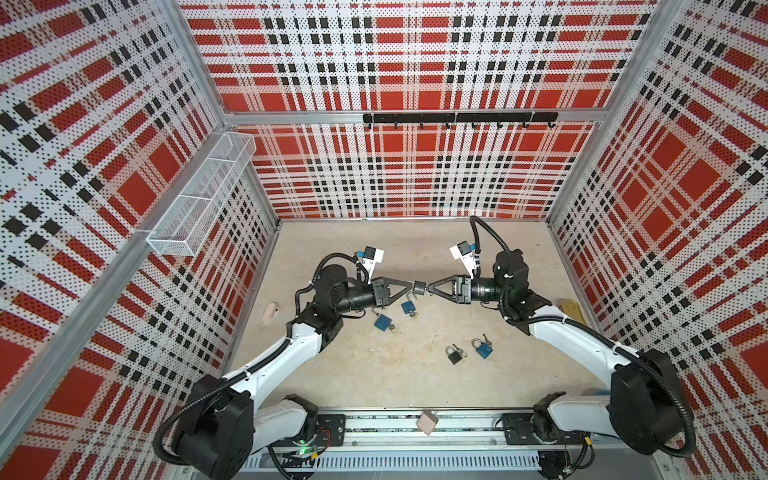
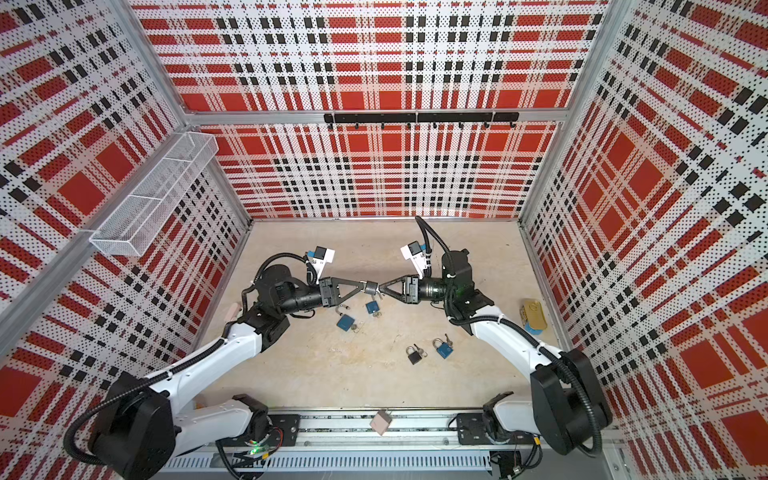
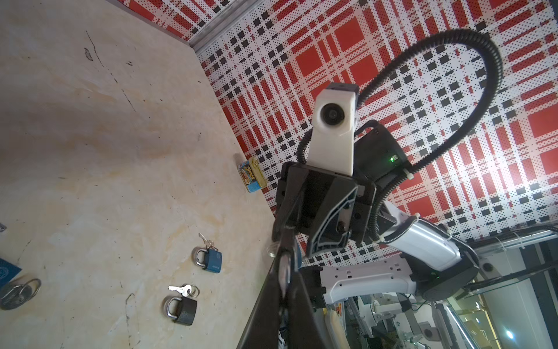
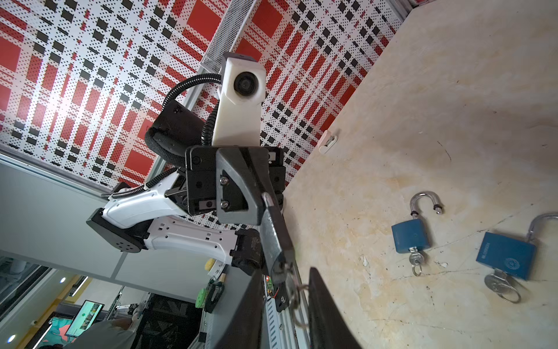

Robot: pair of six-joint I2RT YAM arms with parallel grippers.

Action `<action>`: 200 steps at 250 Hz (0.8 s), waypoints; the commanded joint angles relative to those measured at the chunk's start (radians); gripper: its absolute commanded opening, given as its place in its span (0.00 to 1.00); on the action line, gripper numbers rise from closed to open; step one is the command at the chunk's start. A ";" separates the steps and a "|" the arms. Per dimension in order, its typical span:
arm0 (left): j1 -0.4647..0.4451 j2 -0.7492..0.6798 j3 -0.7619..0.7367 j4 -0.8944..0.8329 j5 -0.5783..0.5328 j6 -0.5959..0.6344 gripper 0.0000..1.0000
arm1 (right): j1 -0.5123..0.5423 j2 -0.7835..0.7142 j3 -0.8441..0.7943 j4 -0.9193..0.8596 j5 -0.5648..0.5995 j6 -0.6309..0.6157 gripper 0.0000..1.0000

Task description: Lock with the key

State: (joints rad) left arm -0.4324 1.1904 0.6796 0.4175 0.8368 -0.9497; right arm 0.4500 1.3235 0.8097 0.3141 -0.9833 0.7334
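A dark grey padlock (image 1: 419, 286) (image 2: 371, 287) hangs in the air above the middle of the table, with my left gripper (image 1: 412, 286) (image 2: 365, 286) shut on it from the left. In the right wrist view the padlock (image 4: 273, 235) sticks out of the left fingertips, and its key (image 4: 292, 290) with a ring sits in its lower end. My right gripper (image 1: 429, 288) (image 4: 287, 281) faces it from the right. Its jaws stand apart on either side of the key, and the ring brushes one finger. In the left wrist view my left gripper (image 3: 285, 250) is pressed shut and hides most of the padlock.
On the table below lie two blue padlocks (image 1: 382, 322) (image 1: 408, 307) with open shackles and keys, a shut blue padlock (image 1: 482, 348) and a black padlock (image 1: 454, 354). A Spam can (image 3: 252, 175) stands by the right wall and a beige piece (image 1: 270, 312) by the left wall. A wire basket (image 1: 199, 199) hangs on the left wall.
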 commanded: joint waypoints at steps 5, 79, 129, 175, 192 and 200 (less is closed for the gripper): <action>0.007 -0.023 0.037 0.024 -0.002 -0.015 0.00 | 0.001 0.014 0.013 0.069 -0.016 0.009 0.21; 0.006 -0.018 0.037 0.024 -0.016 -0.014 0.00 | 0.002 0.023 0.011 0.096 -0.024 0.030 0.23; 0.004 -0.017 0.037 0.027 -0.022 -0.015 0.00 | 0.003 0.026 0.010 0.101 -0.028 0.032 0.21; 0.003 -0.017 0.038 0.033 -0.027 -0.016 0.00 | 0.005 0.033 0.010 0.102 -0.028 0.034 0.25; 0.003 -0.019 0.037 0.037 -0.028 -0.018 0.00 | 0.006 0.035 0.009 0.102 -0.030 0.034 0.25; 0.003 -0.016 0.037 0.038 -0.028 -0.019 0.00 | 0.006 0.036 0.011 0.102 -0.029 0.034 0.25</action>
State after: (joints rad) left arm -0.4324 1.1904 0.6800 0.4175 0.8139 -0.9562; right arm 0.4503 1.3449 0.8097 0.3599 -0.9989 0.7639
